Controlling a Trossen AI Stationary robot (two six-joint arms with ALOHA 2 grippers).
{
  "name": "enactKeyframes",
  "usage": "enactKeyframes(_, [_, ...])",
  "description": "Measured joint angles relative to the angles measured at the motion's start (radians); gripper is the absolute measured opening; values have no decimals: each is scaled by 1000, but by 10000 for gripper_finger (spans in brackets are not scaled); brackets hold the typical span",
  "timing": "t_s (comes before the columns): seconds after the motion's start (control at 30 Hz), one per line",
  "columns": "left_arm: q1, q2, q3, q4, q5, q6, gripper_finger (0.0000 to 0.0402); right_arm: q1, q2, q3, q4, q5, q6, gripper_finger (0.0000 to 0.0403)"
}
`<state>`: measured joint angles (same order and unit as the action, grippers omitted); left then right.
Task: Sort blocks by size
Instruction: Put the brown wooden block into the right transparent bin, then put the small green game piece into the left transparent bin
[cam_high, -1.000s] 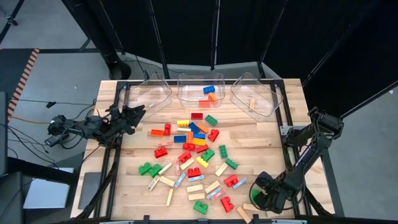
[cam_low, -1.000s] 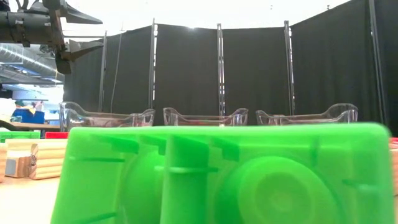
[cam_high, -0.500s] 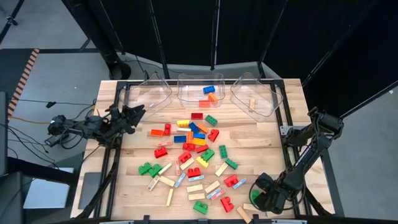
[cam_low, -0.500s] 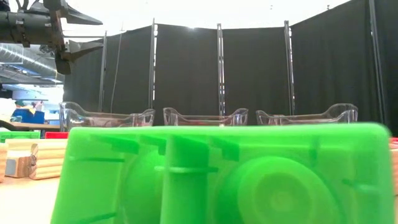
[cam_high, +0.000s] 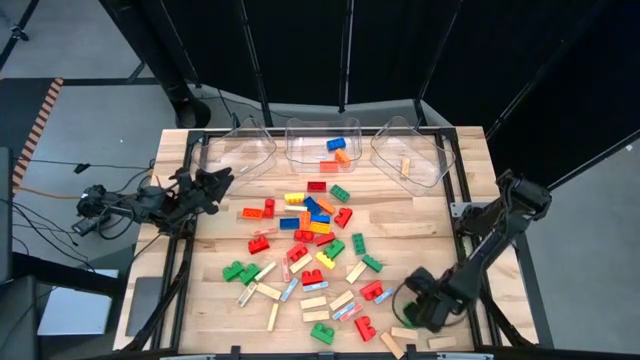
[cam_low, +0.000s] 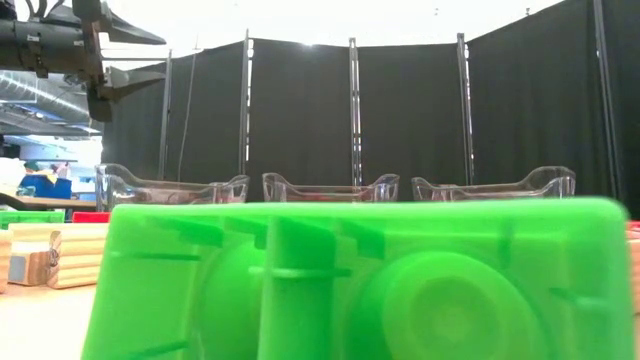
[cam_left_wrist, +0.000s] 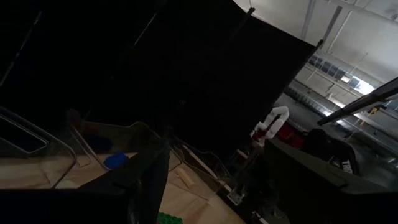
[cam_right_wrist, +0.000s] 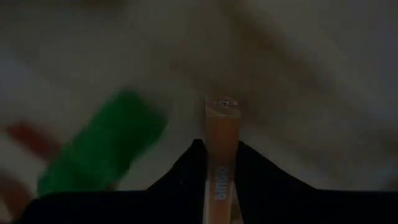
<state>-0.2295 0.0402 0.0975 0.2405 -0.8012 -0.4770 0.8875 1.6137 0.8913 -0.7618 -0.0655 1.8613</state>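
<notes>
The blocks (cam_high: 312, 240) lie scattered over the middle of the wooden table (cam_high: 420, 210): red, green, blue, yellow and orange studded bricks and tan wooden bars. My right gripper (cam_high: 422, 308) stands near the table's near right corner, shut on a tan bar (cam_right_wrist: 222, 124); a green brick (cam_right_wrist: 99, 149) lies blurred beyond it. My left gripper (cam_high: 215, 180) waits open above the far left of the table, also seen in the low view (cam_low: 125, 50). One green brick (cam_low: 360, 280) lies right in front of the low camera. My right gripper pinches the tan bar between its two fingers (cam_right_wrist: 189, 165), on two opposite sides of the bar (cam_right_wrist: 221, 163). The fingers point down and stand across the bar. Its free end (cam_right_wrist: 222, 103) sticks out sideways from between the fingertips; whether it is clear of the table, I cannot tell.
Three clear bins stand along the far edge: the left one (cam_high: 240, 150), the middle one (cam_high: 322, 148) with blue, orange and red bricks, the right one (cam_high: 408, 160) with a tan bar. More tan bars (cam_high: 400, 338) lie by the near edge beside my right gripper.
My right gripper has shifted a little away from the near edge, toward the table's middle. My left gripper has kept still.
</notes>
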Motion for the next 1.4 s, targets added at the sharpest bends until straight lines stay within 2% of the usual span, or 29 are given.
enactKeyframes(0.13, [0,0,0,0,-13,0,269,-121,-84,-2,-219,62,-117,69])
enactKeyframes(0.27, [0,0,0,0,-13,0,269,-291,-224,-2,-417,227,-259,69])
enactKeyframes(0.4, [0,0,0,0,-13,0,269,-529,-380,-2,-556,415,-373,69])
enactKeyframes(0.57, [0,0,0,-1,-13,0,269,-901,-490,-2,-559,607,-505,69])
enactKeyframes(0.7, [0,0,0,-1,-13,0,269,-1191,-500,-2,-426,659,-681,69])
enactKeyframes(0.77, [0,0,0,-1,-13,-1,269,-1307,-485,-2,-306,644,-811,69])
enactKeyframes(0.9, [0,0,0,0,-13,-6,269,-1455,-444,-2,-93,523,-1020,69])
enactKeyframes(0.93, [0,0,0,-1,-13,-6,269,-1476,-437,-2,-57,501,-1047,75])
enactKeyframes(1.0, [0,0,0,0,-13,-6,269,-1503,-429,-2,-5,462,-1082,115])
enactKeyframes(1.13, [0,0,0,0,-12,-6,269,-1526,-435,-2,32,350,-1135,222])
enactKeyframes(1.2, [0,0,0,0,-12,-6,269,-1527,-451,-2,23,281,-1166,256])
enactKeyframes(1.3, [0,0,0,0,-12,-6,269,-1489,-490,-2,9,131,-1223,272])
enactKeyframes(1.4, [0,0,0,0,-12,-6,269,-1364,-536,-1,4,-106,-1235,261])
